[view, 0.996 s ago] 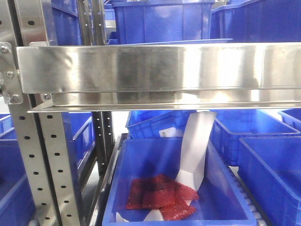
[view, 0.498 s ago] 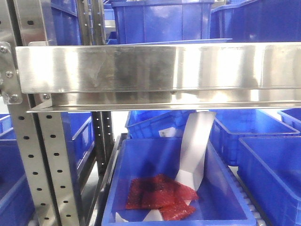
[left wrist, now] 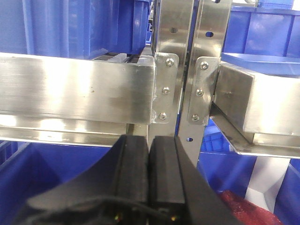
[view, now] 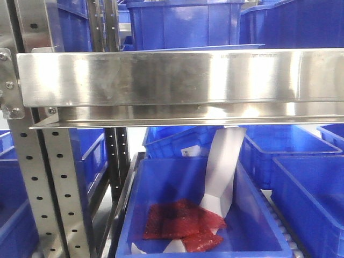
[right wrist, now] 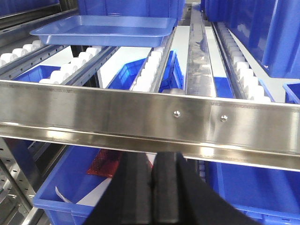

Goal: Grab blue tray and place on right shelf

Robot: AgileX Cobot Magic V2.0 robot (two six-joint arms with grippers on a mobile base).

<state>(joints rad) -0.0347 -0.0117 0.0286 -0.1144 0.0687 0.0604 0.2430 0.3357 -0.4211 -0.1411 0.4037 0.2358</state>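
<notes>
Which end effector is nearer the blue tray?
Right. The right end effector sits below the shelf lip, blue tray ahead on the rollers. The left end effector faces the uprights.

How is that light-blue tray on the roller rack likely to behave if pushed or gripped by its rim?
The blue tray sits on white rollers, so a push would probably send it gliding along the lane. Its glossy plastic looks slippery for a rim pinch. It looks shallow and empty, so likely light, and the thin wall may flex a little.

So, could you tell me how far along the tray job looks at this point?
Done: the blue tray already sits on the right shelf's rollers. In hand: nothing; the left gripper and right gripper are shut, empty, below the lip. Left: nothing visible.
</notes>
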